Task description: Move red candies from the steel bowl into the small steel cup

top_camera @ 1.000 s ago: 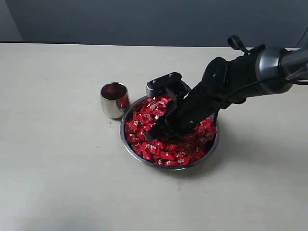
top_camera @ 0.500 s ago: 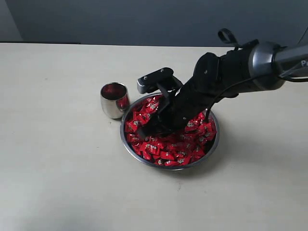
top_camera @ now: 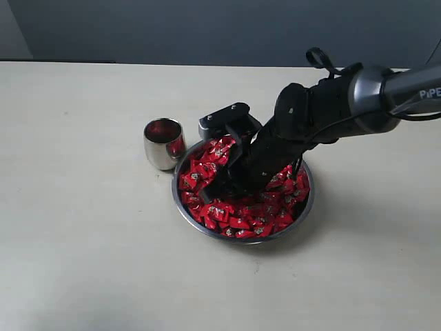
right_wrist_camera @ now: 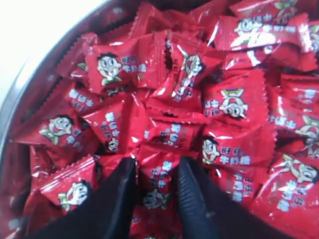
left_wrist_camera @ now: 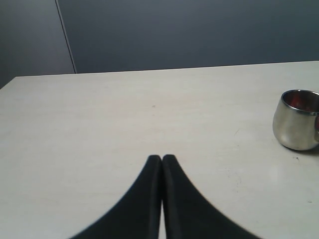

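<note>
Where things rest: worktop (top_camera: 83, 262), grey wall (top_camera: 207, 27).
Beside steel bowl (top_camera: 242, 241): small steel cup (top_camera: 164, 143).
Right end effector (right_wrist_camera: 157, 162): part open among red candies (right_wrist_camera: 158, 191).
Left end effector (left_wrist_camera: 162, 158): closed.

Glossy-wrapped candies (right_wrist_camera: 164, 99), mirror-bright steel bowl (right_wrist_camera: 35, 74) and cup (left_wrist_camera: 295, 127) — matt table (top_camera: 89, 262).
</note>
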